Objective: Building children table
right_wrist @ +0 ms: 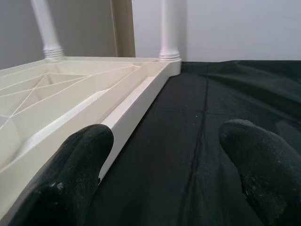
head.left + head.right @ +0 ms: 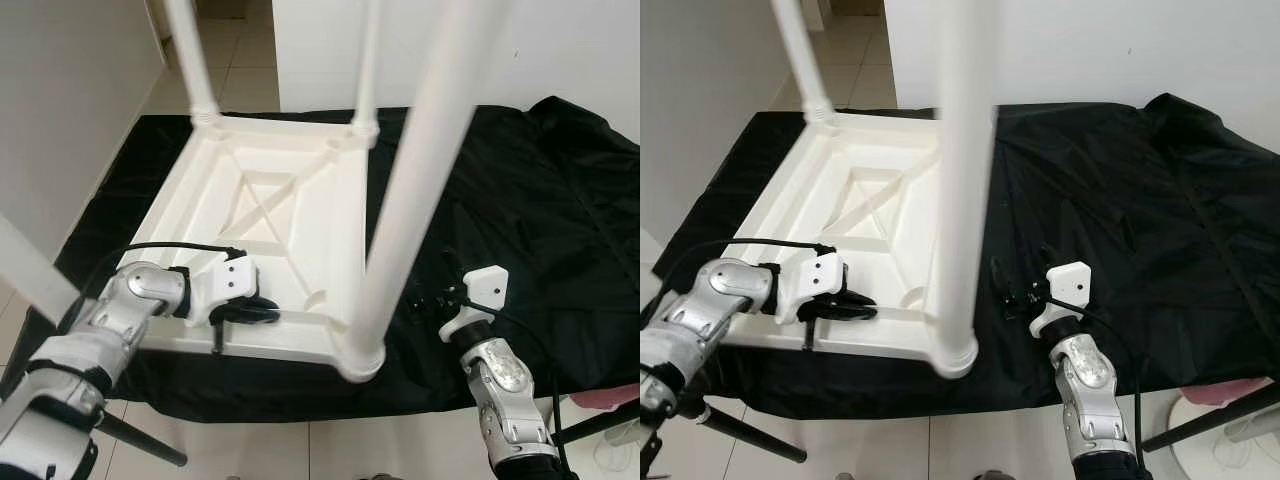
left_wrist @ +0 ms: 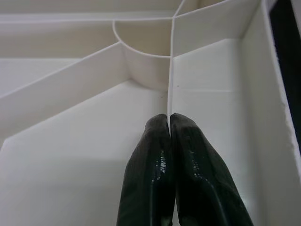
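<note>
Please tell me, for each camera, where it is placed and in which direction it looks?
Left eye, right eye: on the head, looking forward and down at the upturned white table on black cloth; both arms show.
Left wrist: along the left gripper, fingers together, into the table's ribbed underside.
Right wrist: along the right gripper, fingers apart, low over the cloth.
Shared: all views show the table.

Table legs [image 2: 415, 190] cut off at top edge, pink object [image 2: 612, 398] cropped at right

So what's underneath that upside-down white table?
The white table lies on a black cloth spread over a work table. Whatever sits directly beneath the tabletop is hidden by it.
</note>
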Robot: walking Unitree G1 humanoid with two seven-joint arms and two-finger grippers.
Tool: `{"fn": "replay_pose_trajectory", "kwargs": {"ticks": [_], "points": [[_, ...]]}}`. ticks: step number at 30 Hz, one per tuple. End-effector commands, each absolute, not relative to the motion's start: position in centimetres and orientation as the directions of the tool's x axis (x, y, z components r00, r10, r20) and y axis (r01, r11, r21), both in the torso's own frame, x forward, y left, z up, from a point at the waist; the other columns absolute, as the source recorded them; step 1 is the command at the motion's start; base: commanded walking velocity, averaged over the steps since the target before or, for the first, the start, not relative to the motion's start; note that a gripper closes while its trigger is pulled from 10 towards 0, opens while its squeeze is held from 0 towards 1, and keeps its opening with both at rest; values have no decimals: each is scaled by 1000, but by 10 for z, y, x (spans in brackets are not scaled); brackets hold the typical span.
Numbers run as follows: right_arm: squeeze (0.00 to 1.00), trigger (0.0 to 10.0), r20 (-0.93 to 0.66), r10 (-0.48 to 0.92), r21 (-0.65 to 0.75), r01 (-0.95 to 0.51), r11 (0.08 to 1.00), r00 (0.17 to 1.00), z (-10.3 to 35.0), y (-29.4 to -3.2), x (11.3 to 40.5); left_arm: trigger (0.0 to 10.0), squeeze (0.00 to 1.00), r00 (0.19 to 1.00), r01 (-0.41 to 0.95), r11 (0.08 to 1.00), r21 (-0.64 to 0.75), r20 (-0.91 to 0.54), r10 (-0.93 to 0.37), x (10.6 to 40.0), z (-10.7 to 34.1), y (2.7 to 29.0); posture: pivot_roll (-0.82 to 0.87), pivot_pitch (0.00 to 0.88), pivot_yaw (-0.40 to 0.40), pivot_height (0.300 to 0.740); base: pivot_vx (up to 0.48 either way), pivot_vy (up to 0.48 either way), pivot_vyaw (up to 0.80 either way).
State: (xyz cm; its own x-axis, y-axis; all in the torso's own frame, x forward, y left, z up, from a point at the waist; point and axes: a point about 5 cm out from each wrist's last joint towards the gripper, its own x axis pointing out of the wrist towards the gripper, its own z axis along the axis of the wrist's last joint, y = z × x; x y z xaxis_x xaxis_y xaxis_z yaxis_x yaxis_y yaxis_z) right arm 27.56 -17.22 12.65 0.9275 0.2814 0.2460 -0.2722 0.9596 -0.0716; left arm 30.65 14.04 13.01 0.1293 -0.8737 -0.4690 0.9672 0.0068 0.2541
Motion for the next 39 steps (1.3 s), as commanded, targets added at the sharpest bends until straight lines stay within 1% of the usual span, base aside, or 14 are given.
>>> {"fn": "replay_pose_trajectory", "kwargs": {"ticks": [1, 8, 9, 13, 16, 17, 20, 23, 25, 26, 29, 33, 36, 39], "points": [[0, 10000, 228, 285, -68, -277, 959, 931, 123, -170, 277, 10000, 0, 194, 961, 86, 264, -415, -889, 306, 132, 140, 1, 63, 31, 740, 0, 0, 0], [0, 10000, 232, 267, -51, -262, 964, 936, 122, -170, 278, 10000, 0, 209, 958, 124, 258, -336, -918, 301, 137, 123, 2, 58, 32, 740, 0, 0, 0], [0, 10000, 235, 249, -40, -247, 968, 939, 122, -171, 279, 10000, 1000, 218, 960, 146, 239, -311, -925, 301, 138, 120, 3, 57, 31, 740, 0, 0, 0], [0, 10000, 238, 192, -19, -193, 981, 952, 122, -175, 280, 10000, 1000, 242, 958, 186, 218, -267, -933, 300, 141, 118, 2, 53, 31, 740, 0, 0, 0], [0, 10000, 234, 118, 4, -123, 992, 965, 119, -180, 279, 10000, 1000, 302, 942, 262, 209, -185, -935, 300, 154, 115, 12, 54, 20, 740, 0, 0, 0], [0, 10000, 228, 87, 17, -94, 995, 970, 118, -182, 277, 10000, 0, 321, 936, 293, 195, -135, -937, 298, 162, 113, 16, 54, 17, 740, 0, 0, 0], [0, 10000, 221, 48, 70, -65, 995, 974, 116, -180, 275, 10000, 0, 348, 929, 337, 151, -55, -936, 291, 174, 111, 16, 55, 10, 740, 0, 0, 0], [0, 10000, 219, 32, 80, -51, 995, 975, 115, -178, 273, 10000, 0, 379, 919, 370, 133, -45, -924, 288, 173, 113, 17, 52, 6, 740, 0, 0, 0], [0, 10000, 232, 9, 95, -31, 995, 973, 116, -176, 267, 10000, 0, 457, 885, 452, 113, -19, -889, 285, 168, 120, 20, 52, -5, 740, 0, 0, 0], [0, 10000, 232, 9, 95, -31, 995, 973, 116, -176, 267, 10000, 0, 457, 885, 452, 113, -19, -889, 285, 168, 120, 20, 52, -5, 740, 0, 0, 0], [0, 10000, 272, 6, 101, -35, 994, 962, 122, -177, 254, 10000, 0, 547, 833, 548, 80, 29, -836, 276, 165, 131, 16, 51, -19, 740, 0, 0, 0], [0, 10000, 291, 8, 71, -30, 997, 957, 126, -180, 243, 10000, 0, 621, 782, 622, 18, 45, -782, 268, 160, 137, 15, 47, -25, 740, 0, 0, 0], [0, 10000, 296, 5, 63, -25, 998, 955, 128, -181, 238, 10000, 0, 643, 764, 645, 9, 57, -764, 262, 159, 138, 18, 42, -30, 740, 0, 0, 0], [0, 10000, 306, -4, 64, -16, 998, 952, 132, -181, 226, 10000, 0, 720, 693, 721, -33, 83, -689, 245, 155, 140, 18, 36, -33, 740, 0, 0, 0]]}}
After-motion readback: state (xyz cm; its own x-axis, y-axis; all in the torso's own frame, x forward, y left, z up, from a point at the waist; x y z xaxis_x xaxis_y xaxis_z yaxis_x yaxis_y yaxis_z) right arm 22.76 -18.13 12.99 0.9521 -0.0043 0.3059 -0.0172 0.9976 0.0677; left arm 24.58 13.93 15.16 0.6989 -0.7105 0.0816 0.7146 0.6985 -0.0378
